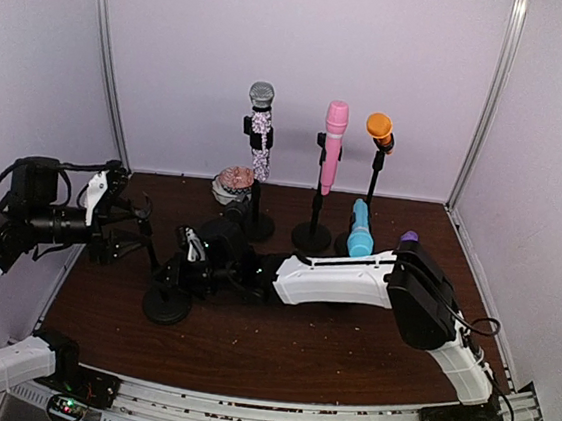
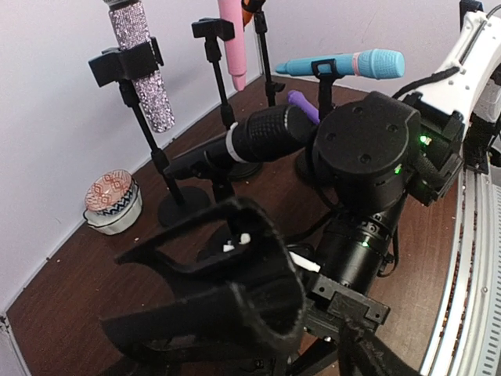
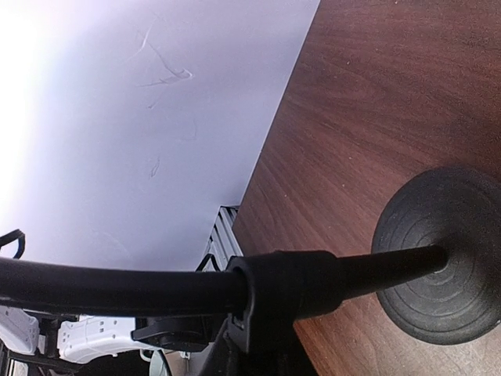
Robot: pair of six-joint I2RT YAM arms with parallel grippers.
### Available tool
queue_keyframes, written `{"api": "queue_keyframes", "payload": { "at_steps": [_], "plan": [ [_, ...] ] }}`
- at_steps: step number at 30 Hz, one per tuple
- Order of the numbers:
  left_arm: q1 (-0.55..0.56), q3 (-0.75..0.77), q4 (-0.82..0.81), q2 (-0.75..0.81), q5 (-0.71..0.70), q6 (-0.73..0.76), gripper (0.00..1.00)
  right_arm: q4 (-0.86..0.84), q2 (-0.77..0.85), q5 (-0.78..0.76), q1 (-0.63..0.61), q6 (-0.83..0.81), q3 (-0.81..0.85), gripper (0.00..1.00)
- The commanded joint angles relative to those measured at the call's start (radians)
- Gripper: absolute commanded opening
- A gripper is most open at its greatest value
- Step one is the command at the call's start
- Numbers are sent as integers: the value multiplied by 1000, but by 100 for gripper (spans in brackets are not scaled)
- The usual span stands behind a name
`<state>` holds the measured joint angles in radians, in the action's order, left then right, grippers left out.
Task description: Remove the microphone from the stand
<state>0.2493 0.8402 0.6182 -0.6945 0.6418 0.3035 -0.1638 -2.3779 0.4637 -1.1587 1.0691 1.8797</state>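
Observation:
A black microphone [image 1: 222, 230] lies tilted in the clip of a stand behind the front stand, whose round base [image 1: 165, 306] sits on the table. In the left wrist view the microphone [image 2: 262, 135] points up and to the right. My right gripper [image 1: 189, 252] is shut on the front stand's pole, below its empty clip. In the right wrist view the pole [image 3: 117, 291] runs across the frame to the base [image 3: 442, 262], with my right gripper [image 3: 262, 313] around its collar. My left gripper [image 1: 130, 228] is open and empty, just left of the stand; it also shows in the left wrist view [image 2: 262, 266].
Behind stand a glitter microphone [image 1: 259, 128], a pink one [image 1: 333, 146], an orange one [image 1: 379, 129] and a blue one [image 1: 360, 230], all on stands. A purple microphone [image 1: 409, 237] lies by the right arm. A patterned bowl [image 1: 232, 182] sits at the back wall.

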Motion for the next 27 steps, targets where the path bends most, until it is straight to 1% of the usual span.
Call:
{"api": "queue_keyframes", "payload": {
  "at_steps": [1,7,11,15,18,23,27],
  "plan": [
    [-4,14,-106,-56,53,5,65,3,43,-49,15,-36,-48,0],
    [-4,49,-150,-144,63,-11,53,65,45,-85,16,-86,-56,0],
    [-5,55,-170,-162,65,-12,49,153,57,-140,16,-148,-31,0],
    [-4,69,-156,-169,76,-9,48,224,84,-217,13,-220,-21,0],
    [-4,97,-100,-153,95,12,53,259,107,-278,7,-276,-24,0],
    [-4,73,-94,-133,89,35,52,353,89,-378,-26,-409,56,0],
    [-5,68,-93,-154,92,34,51,373,87,-454,-49,-481,61,0]
  ]
}}
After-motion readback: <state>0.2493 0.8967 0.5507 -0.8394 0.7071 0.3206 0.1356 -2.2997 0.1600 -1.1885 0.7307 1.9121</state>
